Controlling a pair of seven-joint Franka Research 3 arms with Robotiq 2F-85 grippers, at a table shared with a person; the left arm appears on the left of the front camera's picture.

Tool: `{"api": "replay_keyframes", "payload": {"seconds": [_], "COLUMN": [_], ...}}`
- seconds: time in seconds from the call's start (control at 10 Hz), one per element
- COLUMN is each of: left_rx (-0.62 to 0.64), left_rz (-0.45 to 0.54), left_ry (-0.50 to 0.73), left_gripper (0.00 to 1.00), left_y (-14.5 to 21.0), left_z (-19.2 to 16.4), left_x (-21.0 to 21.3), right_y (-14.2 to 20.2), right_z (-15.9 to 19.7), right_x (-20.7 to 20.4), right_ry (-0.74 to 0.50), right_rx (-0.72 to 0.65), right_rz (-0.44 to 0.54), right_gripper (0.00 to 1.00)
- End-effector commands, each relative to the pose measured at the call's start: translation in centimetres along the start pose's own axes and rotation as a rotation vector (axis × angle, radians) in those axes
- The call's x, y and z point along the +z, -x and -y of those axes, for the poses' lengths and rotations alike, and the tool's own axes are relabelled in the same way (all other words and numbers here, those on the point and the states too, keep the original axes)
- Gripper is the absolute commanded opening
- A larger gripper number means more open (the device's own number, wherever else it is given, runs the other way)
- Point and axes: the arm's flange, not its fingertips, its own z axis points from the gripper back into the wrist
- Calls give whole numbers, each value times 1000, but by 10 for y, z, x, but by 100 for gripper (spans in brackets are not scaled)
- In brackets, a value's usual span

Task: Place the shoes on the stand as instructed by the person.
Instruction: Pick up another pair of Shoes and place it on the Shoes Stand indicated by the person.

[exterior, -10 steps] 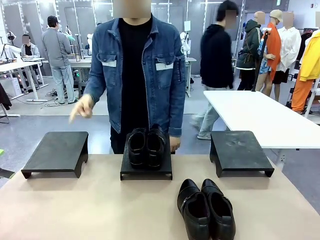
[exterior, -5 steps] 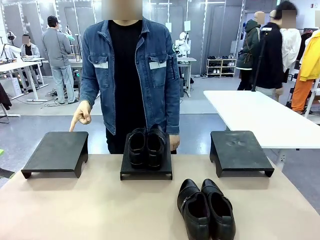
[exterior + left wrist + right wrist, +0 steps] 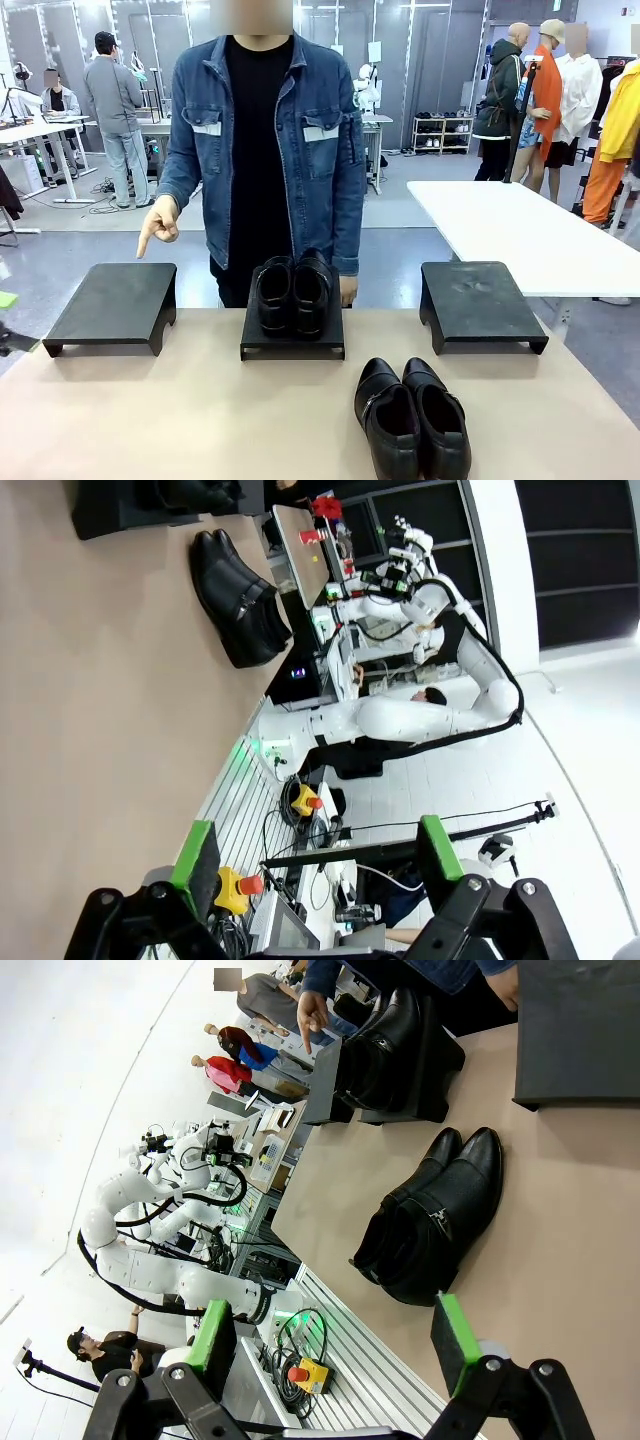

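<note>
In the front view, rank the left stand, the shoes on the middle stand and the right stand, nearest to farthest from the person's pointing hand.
1. Left stand, just below the pointing hand.
2. Shoes on the middle stand, centre of the row.
3. Right stand, far end of the row.

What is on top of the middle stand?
One pair of black shoes sits on the middle stand, side by side. They cover most of its top and hide its far edge, so anything beneath them cannot be seen.
</note>
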Motion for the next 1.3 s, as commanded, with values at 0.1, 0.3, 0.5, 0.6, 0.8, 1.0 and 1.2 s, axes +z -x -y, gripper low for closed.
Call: {"api": "replay_keyframes", "payload": {"seconds": [0.1,0.3,0.5,0.6,0.8,1.0,1.2], "left_rx": [111,177,230,249,258,287,298], "left_rz": [-80,-96,-102,-84,-97,-71,-51], "left_ry": [-116,-212,-335,-433,-629,-814,-965], "left_gripper": [100,100,100,100,100,100,100], "left_y": [-33,-46,-66,-74,-84,-100,-112], "left_z": [74,118,156,171,208,229,236], "left_x": [-104,-178,-240,-270,-335,-393,-453], "right_y": [-1,-1,-1,-1,-1,-1,-1], "right_z": [-2,-2,-2,-2,-2,-2,-2], "right_x": [1,1,1,1,1,1,1], "right_ry": [-10,-10,-10,-10,-10,-10,-10], "right_rx": [6,6,6,6,6,6,6], "right_rz": [6,6,6,6,6,6,6], "right_gripper": [100,100,100,100,100,100,100]}}
